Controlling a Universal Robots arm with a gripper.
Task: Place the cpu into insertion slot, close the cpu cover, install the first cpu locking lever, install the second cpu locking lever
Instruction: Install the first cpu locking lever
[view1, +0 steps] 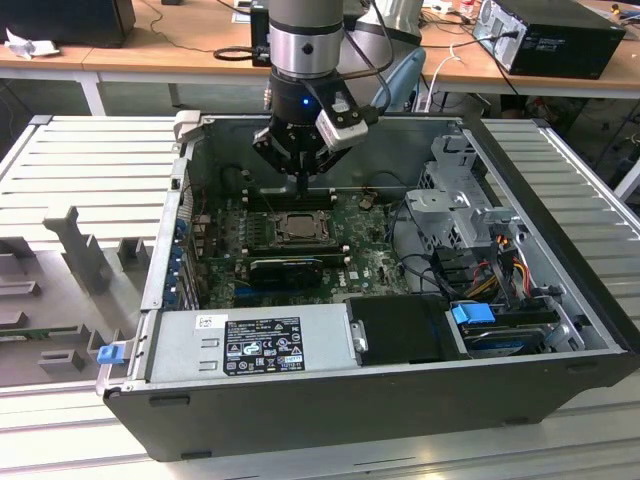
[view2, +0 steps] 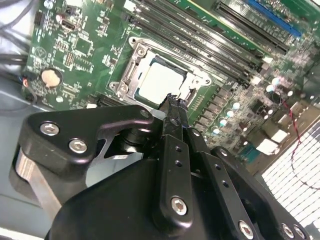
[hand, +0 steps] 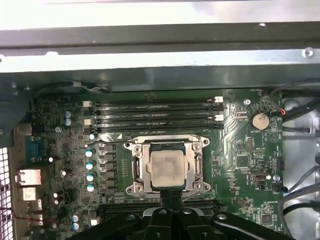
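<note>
Open case lies on the slatted bench, with the arm reaching down into it. Exterior view: tool hangs above the board, over the far edge of the slot from this camera; power supply sits along the near wall. The cpu reads here as a small pale square, no more. Both wrist views give the detail. The cpu is seated in the slot, and the cover lies flat around it, its pale top showing through the window. First wrist view adds the memory slots beyond the socket and a coin cell off to one side. Second wrist view: tool clenched, fingers pressed together into one narrow bar with nothing between them. The tip overlaps the cover's edge beside the cpu; contact cannot be told.
</note>
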